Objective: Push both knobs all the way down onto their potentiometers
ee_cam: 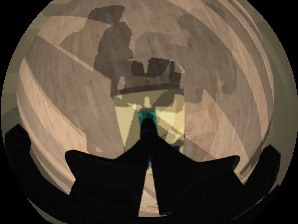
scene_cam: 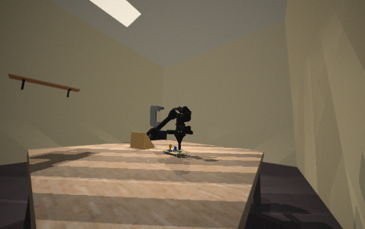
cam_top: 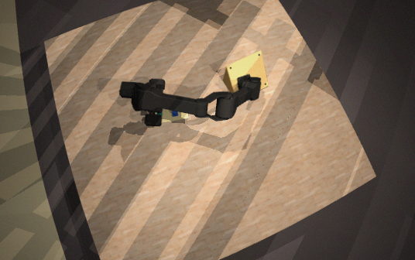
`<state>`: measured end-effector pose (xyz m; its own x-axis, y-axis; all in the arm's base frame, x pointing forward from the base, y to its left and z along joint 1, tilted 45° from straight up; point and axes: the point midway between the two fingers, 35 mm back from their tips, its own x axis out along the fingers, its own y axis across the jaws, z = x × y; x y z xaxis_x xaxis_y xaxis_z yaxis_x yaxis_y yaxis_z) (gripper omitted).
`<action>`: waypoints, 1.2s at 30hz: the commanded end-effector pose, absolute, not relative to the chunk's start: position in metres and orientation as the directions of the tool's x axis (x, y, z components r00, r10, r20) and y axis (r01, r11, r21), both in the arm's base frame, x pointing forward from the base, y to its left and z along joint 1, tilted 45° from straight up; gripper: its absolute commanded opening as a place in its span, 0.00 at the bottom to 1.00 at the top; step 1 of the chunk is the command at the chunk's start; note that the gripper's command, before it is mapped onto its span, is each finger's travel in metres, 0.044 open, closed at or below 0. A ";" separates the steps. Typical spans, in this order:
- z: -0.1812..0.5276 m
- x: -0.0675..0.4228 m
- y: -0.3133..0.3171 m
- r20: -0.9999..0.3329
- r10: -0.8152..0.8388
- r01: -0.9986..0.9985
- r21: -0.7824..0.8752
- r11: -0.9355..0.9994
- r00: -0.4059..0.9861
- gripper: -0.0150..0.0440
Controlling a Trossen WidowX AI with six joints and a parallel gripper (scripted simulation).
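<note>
Claw [scene_cam: 179, 148]: jaws fully closed, gripping nothing, pointing straight down. Circuit board [scene_cam: 177, 153]: on table [scene_cam: 143, 191], directly beneath claw tip. Blue knob [scene_cam: 175, 148], yellow knob [scene_cam: 169, 146]: just beside claw.

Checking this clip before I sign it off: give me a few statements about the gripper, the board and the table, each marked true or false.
1. The gripper is shut with nothing between its fingers. True.
2. The gripper points down over the circuit board. True.
3. The gripper has moved well away from the board. False: it hangs right above it.
4. The tan wedge-shaped block lies on top of the board. False: it stands apart on the table, by the arm's base.
5. A shelf hangs on the wall. True.
</note>
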<state>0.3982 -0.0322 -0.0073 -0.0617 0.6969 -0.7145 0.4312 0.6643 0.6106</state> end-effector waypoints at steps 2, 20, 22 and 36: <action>-0.008 0.399 -0.029 -0.713 0.699 0.432 0.612 0.662 -0.060 0.25; -0.010 0.399 -0.028 -0.712 0.699 0.432 0.613 0.662 -0.060 0.25; -0.010 0.399 -0.028 -0.712 0.699 0.432 0.613 0.662 -0.060 0.25; -0.011 0.399 -0.026 -0.712 0.699 0.432 0.613 0.662 -0.060 0.25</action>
